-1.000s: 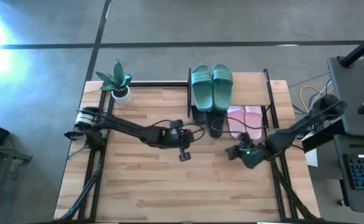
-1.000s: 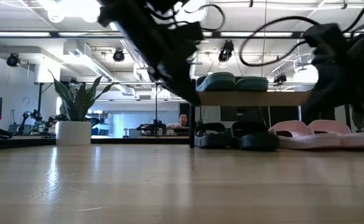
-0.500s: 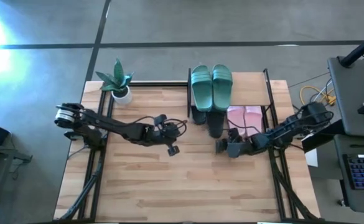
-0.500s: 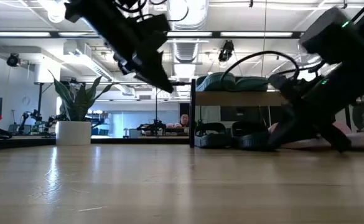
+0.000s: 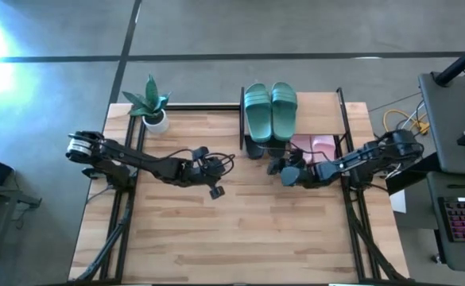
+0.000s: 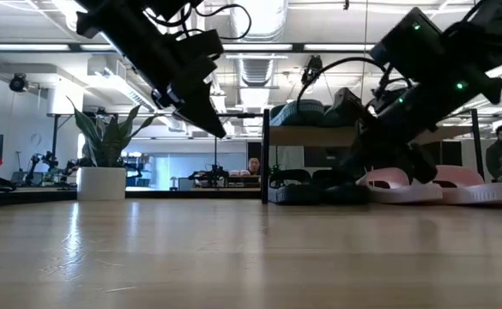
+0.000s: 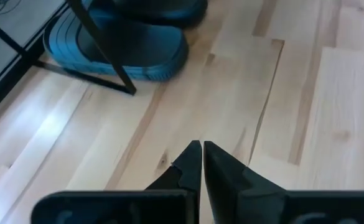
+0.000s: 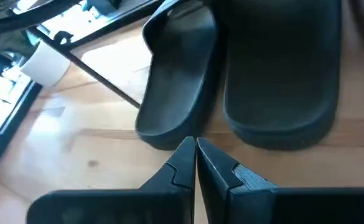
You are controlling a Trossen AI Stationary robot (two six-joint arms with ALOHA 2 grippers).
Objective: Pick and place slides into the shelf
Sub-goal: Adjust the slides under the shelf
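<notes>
Right claw (image 5: 286, 175), pressed together, advanced to black slides (image 8: 244, 68); left claw (image 5: 215, 191) pressed together too.

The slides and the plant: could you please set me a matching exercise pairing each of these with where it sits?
Things:
1. green slides
2. black slides
3. pink slides
4. plant

Places:
A. under the shelf's top board, on the right pincer's side
B. on the table's far left corner
C. on the shelf's top board
D. under the top board, below the green pair

Pairs: 1-C, 2-D, 3-A, 4-B
</notes>
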